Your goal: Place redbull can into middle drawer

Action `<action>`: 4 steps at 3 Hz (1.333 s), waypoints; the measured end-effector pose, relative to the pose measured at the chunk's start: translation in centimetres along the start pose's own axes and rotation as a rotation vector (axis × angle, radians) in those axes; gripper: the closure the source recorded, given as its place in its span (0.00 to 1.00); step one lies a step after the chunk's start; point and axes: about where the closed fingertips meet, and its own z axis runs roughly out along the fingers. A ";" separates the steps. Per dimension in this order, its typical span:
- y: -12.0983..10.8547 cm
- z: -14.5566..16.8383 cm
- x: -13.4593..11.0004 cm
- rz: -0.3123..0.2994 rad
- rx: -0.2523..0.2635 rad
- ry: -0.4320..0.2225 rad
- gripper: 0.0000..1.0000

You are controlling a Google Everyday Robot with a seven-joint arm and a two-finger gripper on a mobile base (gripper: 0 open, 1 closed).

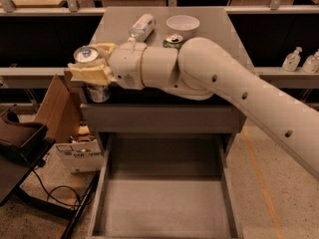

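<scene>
My gripper point(90, 69) is shut on the redbull can point(92, 72), a slim silver-and-blue can with a shiny top. It holds the can upright in the air by the cabinet's front left corner, above and to the left of the middle drawer. The middle drawer point(164, 205) is pulled out wide open below, a shallow grey metal tray with a bare floor and low side walls. The yellowish fingers point(92, 74) wrap the can's upper body; its lower part hangs below them.
On the cabinet top point(199, 14) stand a clear plastic bottle point(141, 27), a white bowl point(182, 25) and a green patterned can point(174, 40) partly behind my arm. A cardboard box point(52, 106) and cables lie on the floor at left. Bottles point(292, 59) sit on a right shelf.
</scene>
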 end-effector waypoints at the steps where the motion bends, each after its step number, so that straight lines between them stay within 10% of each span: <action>1: 3.4 -1.6 5.0 0.025 -0.013 0.051 1.00; 4: 9.7 -6.6 21.1 0.038 -0.024 0.107 1.00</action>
